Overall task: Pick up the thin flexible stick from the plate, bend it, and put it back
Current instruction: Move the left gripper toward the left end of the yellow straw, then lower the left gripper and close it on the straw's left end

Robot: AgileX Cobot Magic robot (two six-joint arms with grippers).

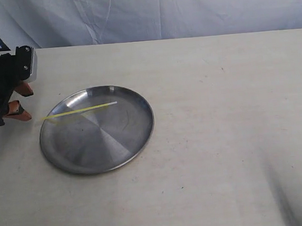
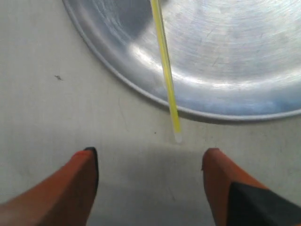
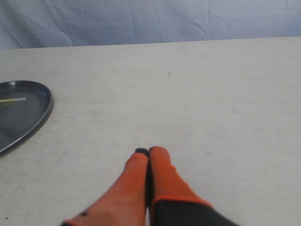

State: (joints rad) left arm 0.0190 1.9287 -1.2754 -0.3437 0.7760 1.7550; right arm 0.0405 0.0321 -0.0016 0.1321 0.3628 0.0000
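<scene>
The plate (image 1: 98,149) sits on the pale table (image 1: 222,138), left of the middle in the exterior view, with a blue-grey cloth (image 1: 184,9) hanging behind the table's far edge. The stick (image 1: 79,111) lies straight across the far part of the plate. One end rests on the metal near the plate's middle, and its other end reaches just past the left rim and over the table. The left gripper (image 1: 30,105) hangs just left of the plate, close above the table, level with that overhanging end. Its orange fingers (image 1: 17,111) are spread wide and hold nothing. In the left wrist view the stick (image 2: 165,70) crosses the rim of the plate (image 2: 225,70) and ends on the table a little ahead of the left gripper (image 2: 150,155). The end is in line with the gap between the two fingers (image 2: 87,174) and touches neither. The right gripper (image 3: 149,151) is high over bare table well to the right of the plate, its fingers (image 3: 162,174) pressed together with nothing between them. From its wrist camera only an edge of the plate (image 3: 44,106) shows, far off to one side, with a short length of the stick (image 3: 11,100) lying on it.
</scene>
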